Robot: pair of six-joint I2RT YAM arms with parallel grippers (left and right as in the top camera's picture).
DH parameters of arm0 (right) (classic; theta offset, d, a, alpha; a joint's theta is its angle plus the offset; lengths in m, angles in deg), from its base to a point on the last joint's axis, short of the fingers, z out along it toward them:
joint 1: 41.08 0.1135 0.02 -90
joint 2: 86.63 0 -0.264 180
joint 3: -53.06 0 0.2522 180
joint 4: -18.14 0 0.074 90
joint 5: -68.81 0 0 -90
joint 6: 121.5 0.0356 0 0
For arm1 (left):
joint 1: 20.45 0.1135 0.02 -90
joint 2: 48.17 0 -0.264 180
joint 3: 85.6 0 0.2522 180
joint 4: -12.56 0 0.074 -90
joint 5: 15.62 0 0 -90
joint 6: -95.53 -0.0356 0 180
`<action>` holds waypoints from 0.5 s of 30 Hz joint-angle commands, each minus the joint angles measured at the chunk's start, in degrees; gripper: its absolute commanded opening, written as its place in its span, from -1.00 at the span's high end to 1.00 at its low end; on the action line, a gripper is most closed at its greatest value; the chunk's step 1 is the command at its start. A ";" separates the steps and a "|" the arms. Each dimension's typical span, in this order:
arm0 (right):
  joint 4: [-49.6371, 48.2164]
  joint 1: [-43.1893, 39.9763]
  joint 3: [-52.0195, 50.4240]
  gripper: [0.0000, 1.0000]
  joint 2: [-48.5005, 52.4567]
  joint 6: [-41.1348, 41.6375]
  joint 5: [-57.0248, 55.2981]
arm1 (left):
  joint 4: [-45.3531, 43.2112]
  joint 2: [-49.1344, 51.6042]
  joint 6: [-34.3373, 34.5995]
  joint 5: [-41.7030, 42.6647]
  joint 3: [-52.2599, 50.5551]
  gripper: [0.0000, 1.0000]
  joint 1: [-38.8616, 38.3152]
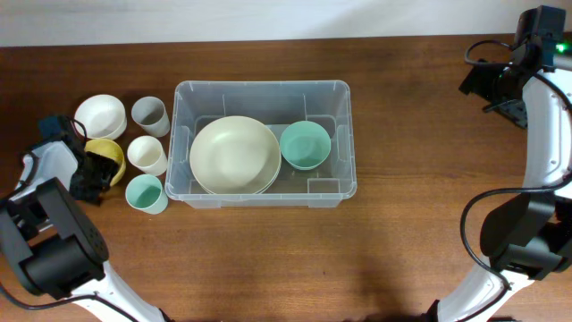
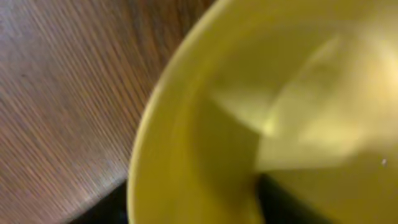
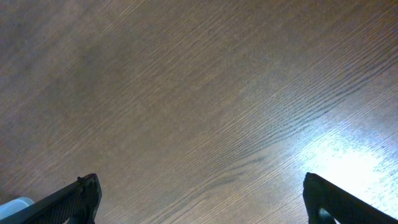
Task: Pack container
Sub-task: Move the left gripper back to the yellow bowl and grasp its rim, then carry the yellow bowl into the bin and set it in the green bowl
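The clear container [image 1: 262, 85] stands mid-table with a large cream bowl [image 1: 234, 154] and a small teal bowl [image 1: 305, 144] inside it. Left of it sits a yellow bowl [image 1: 107, 154]. My left gripper [image 1: 96, 174] is at that bowl's near-left rim. In the left wrist view the yellow bowl [image 2: 298, 93] fills the frame, and my left gripper [image 2: 193, 205] has one dark finger outside the wall and one inside, still closing on it. My right gripper [image 1: 490, 88] hangs at the far right, and in its wrist view the gripper [image 3: 199, 186] is open over bare wood.
A white bowl [image 1: 100, 115], a grey cup [image 1: 150, 114], a white cup [image 1: 147, 154] and a teal cup [image 1: 145, 193] crowd round the yellow bowl, between my left arm and the container's left wall.
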 commanded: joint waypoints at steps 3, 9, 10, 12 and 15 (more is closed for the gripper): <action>-0.17 -0.07 -0.17 -0.98 0.00 0.07 -0.09 | 0.46 1.16 0.33 1.20 0.70 0.72 1.81; -0.17 -0.07 -0.17 -0.98 0.00 0.07 -0.09 | 3.69 -5.79 -4.22 3.04 4.70 0.98 7.34; -0.17 -0.07 -0.17 -0.98 0.00 0.07 -0.09 | 4.66 -8.26 -4.37 3.04 5.64 0.98 8.41; -0.17 -0.07 -0.17 -0.98 0.00 0.07 -0.09 | 5.53 -12.59 -4.39 3.04 6.78 0.98 9.73; -0.17 -0.07 -0.17 -0.98 0.00 0.07 -0.09 | 5.35 -23.12 -7.17 4.22 7.96 0.98 9.79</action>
